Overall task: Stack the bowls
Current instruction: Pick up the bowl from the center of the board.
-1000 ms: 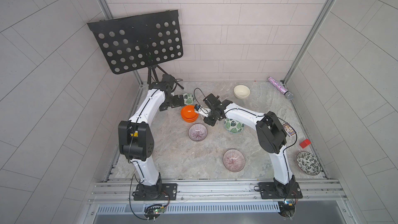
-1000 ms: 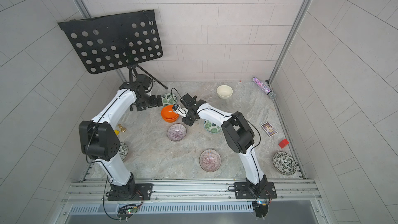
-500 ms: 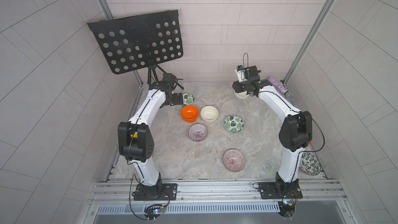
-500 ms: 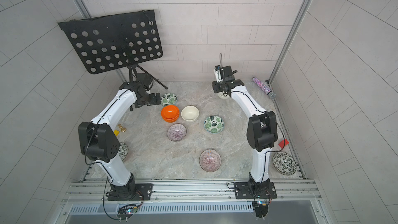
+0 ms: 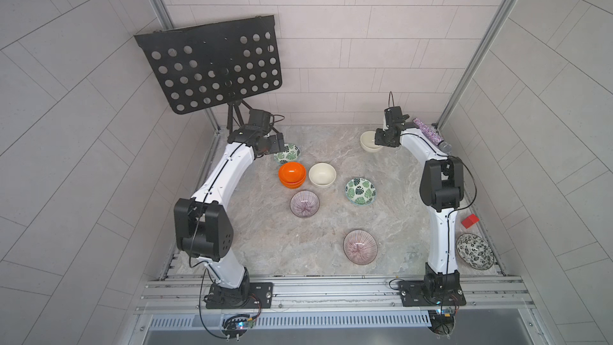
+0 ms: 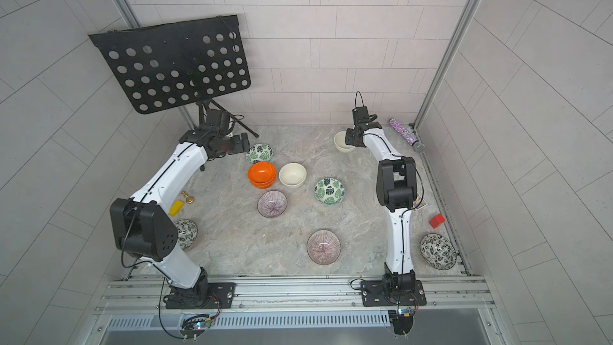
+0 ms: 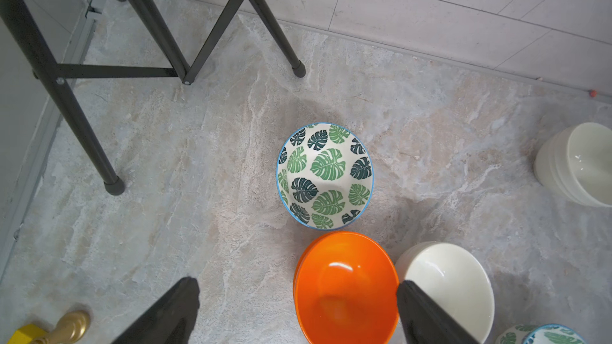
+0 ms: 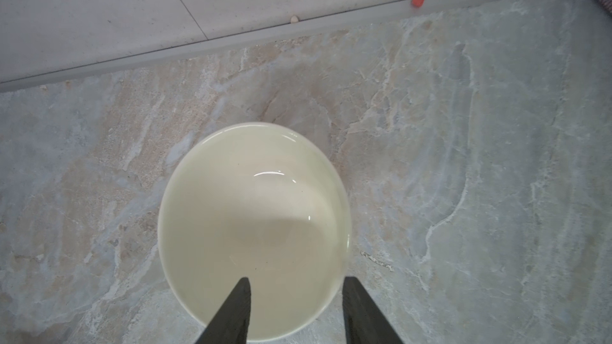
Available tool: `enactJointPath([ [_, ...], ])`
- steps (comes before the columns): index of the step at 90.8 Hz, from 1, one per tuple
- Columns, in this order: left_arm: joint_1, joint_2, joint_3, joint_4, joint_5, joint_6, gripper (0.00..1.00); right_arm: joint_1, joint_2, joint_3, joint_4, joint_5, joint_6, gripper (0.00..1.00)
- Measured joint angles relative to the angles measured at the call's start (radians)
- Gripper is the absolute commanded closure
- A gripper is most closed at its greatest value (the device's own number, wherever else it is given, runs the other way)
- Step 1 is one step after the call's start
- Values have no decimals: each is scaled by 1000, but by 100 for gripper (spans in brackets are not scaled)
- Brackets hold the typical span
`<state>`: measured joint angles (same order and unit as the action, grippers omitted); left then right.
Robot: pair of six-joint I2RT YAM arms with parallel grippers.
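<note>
My right tool [image 8: 295,307] hangs over the cream bowl [image 8: 255,226], which sits at about one o'clock on the worktop [image 5: 282,247], taking the back wall as twelve. The jaws stand part open astride the rim on the side nearest my arm, one inside the hollow and the other just outside the wall. Neither presses yet, so this tool has hold of nothing. My left tool [image 7: 294,316] gapes wide and empty at about eleven o'clock, above the orange pair [image 5: 292,174], which is already nested, with a leaf-print bowl [image 5: 288,153] just past it towards twelve

I judge the cream bowl to be glazed ceramic: stiff, fairly weighty for a pinch at the edge, slick, and likely to chip if knocked. The wall at the rim is the one place two narrow jaws can take it, so I would bite deep enough that they bear on the wall itself and not on the lip alone. Held from one side it will want to droop away from the grip, so the lift should be straight and the carry slow

Its mate, the second cream bowl [image 5: 322,174], sits near the centre, just beside the orange pair at their three o'clock. The set-down there should be level, because glaze on glaze slides
</note>
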<state>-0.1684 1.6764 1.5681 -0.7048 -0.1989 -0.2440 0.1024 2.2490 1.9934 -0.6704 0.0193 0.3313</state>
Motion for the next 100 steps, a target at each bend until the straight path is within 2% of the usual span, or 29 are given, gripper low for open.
enactJointPath([
  [23, 0, 2, 0, -2, 4, -18, 14, -35, 68, 63, -4, 3, 13, 56],
  [35, 0, 8, 10, -13, 4, -22, 16, -39, 114, 94, -13, -5, 23, 64],
  [40, 0, 13, 16, -16, 5, -23, 17, -39, 129, 103, -14, -11, 22, 69],
  [52, -2, 23, 29, -26, 10, -27, 18, -38, 143, 109, -19, -26, 25, 91],
  [59, -5, 28, 34, -26, 14, -30, 20, -39, 143, 112, -29, -35, 27, 100],
  [75, -24, 63, 79, -51, 63, -34, 21, -34, 128, 85, -18, -45, 14, 100],
  [86, -60, 103, 148, -91, 103, -34, 20, -19, 65, 16, -39, -34, -23, 100],
  [100, -130, 148, 249, -140, 142, -34, 20, 68, -48, -51, -83, -3, -91, 100],
])
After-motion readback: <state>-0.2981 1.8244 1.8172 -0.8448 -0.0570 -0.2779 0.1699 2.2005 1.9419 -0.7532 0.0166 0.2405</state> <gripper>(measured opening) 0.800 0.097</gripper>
